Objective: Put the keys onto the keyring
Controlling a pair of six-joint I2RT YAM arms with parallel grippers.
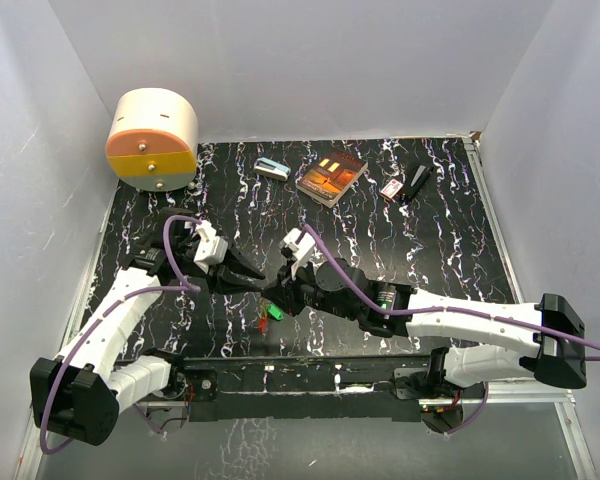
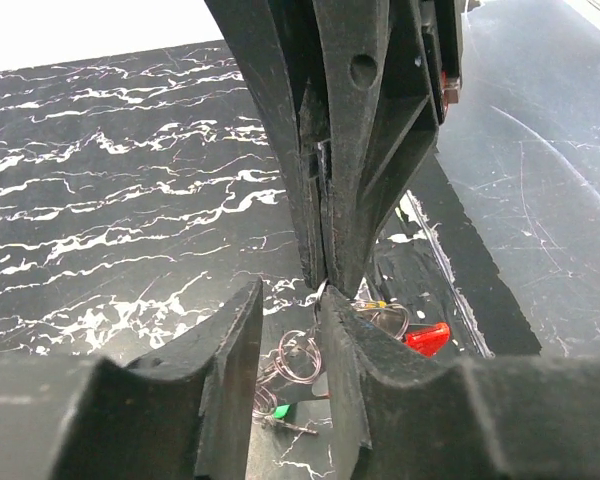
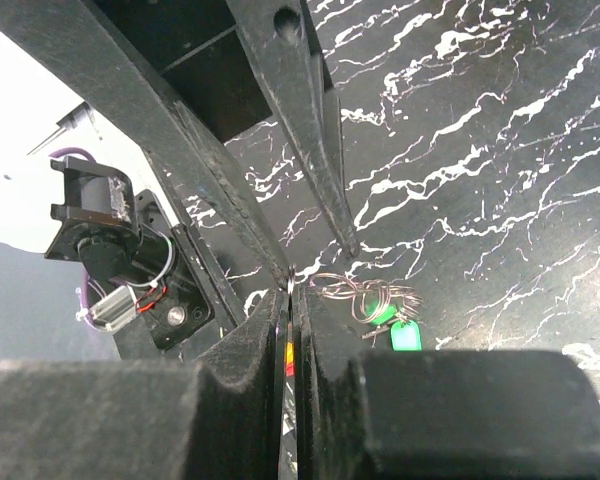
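The keyring (image 3: 365,295) is a tangle of thin wire loops hanging well above the black marbled table (image 1: 400,250). My right gripper (image 3: 292,290) is shut on one loop at its fingertips. A green-headed key (image 3: 405,335) dangles from the loops, and the left wrist view shows a green key (image 2: 278,410) and a red key (image 2: 427,338) below the keyring (image 2: 300,355). My left gripper (image 2: 290,300) is open, its tips meeting the right gripper's tips. From above, the left gripper (image 1: 255,282) and right gripper (image 1: 277,292) face each other over the keys (image 1: 272,315).
A round cream-and-orange container (image 1: 152,140) stands at the back left. Along the back lie a teal-and-white box (image 1: 272,168), a book (image 1: 330,175), a red-and-white box (image 1: 391,189) and a black object (image 1: 416,183). White walls close in the table.
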